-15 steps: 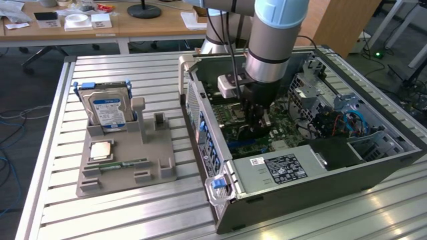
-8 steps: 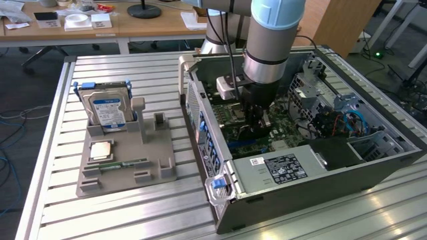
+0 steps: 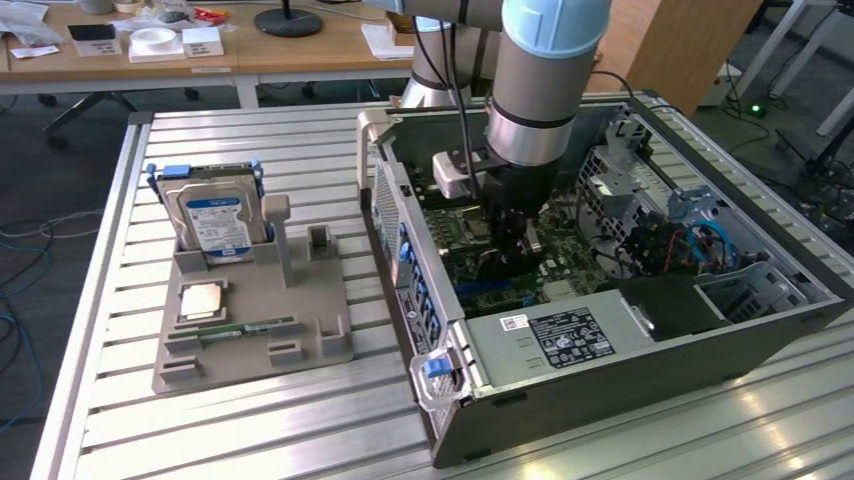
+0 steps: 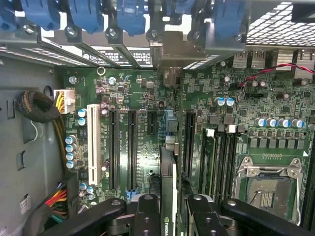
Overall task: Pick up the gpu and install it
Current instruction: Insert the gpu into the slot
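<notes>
The jaws are reaching down inside the open computer case (image 3: 641, 380) and are gripping the gpu (image 4: 168, 196), closed against its two flat faces. The card is standing edge-on between them, a dark thin slab with a green logo showing near the fingertips (image 4: 147, 216). Directly beyond the jaws the green motherboard (image 4: 147, 93) is lying flat across the bottom of the case. Whether the card's far edge is touching a slot cannot be told.

To one side of the jaws, two long black expansion slots (image 4: 132, 147) and a white slot (image 4: 92, 142) are running parallel to the held card. On the opposite side, the empty CPU socket (image 4: 266, 189) is sitting just past a row of memory slots. Ahead of the jaws, blue clips (image 4: 88, 14) are lining the rear wall of the case.

Well apart from the jaws, outside the case toward the exterior view's left, a hard drive (image 3: 214, 225) is standing upright in a grey holder (image 3: 254, 330) on the slatted surface (image 3: 267, 430).
</notes>
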